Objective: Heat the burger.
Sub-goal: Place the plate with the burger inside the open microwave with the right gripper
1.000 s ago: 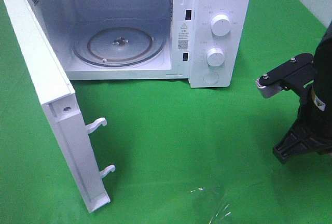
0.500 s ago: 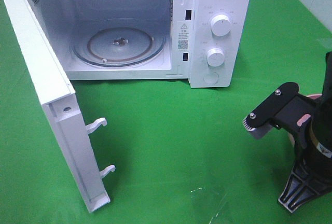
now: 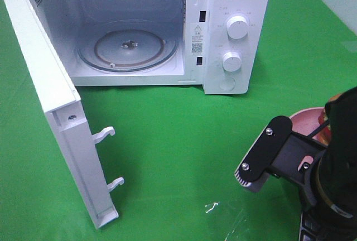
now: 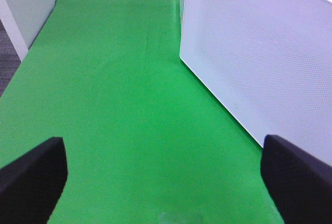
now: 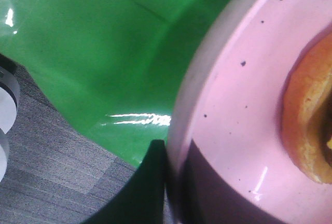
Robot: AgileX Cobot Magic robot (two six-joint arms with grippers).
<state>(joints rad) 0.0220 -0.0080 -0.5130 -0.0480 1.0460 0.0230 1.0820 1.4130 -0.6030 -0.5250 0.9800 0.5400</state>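
Green cloth [image 3: 178,140] is covering the table that we are looking down on. On it a white box-shaped microwave oven [image 3: 234,1] is standing with its white hinged door [image 3: 50,96] swung wide open. We are seeing straight into the cavity, where a round clear glass turntable [image 3: 128,46] is lying on the floor. On the panel beside the cavity, an upper round white knob [image 3: 238,27] is sitting above a lower round white knob [image 3: 231,61].

In front of the microwave oven, off its knob side and well apart from it, the black right arm [image 3: 334,168] is leaning over a flat pink speckled plate [image 5: 233,105]. The right gripper [image 5: 176,187] is pinching that plate's rim, with its dark fingers [image 5: 150,187] closed tight on the edge. The round burger with the golden-brown bun [image 5: 308,125] is sitting on the plate, outside the microwave oven, and we are catching only part of its bun. We cannot tell whether the plate is resting on the cloth or hanging above it.

The left gripper [image 4: 165,182] is hovering over the cloth just beside the outer face of the microwave oven's door. Its fingertips are out of our sight.
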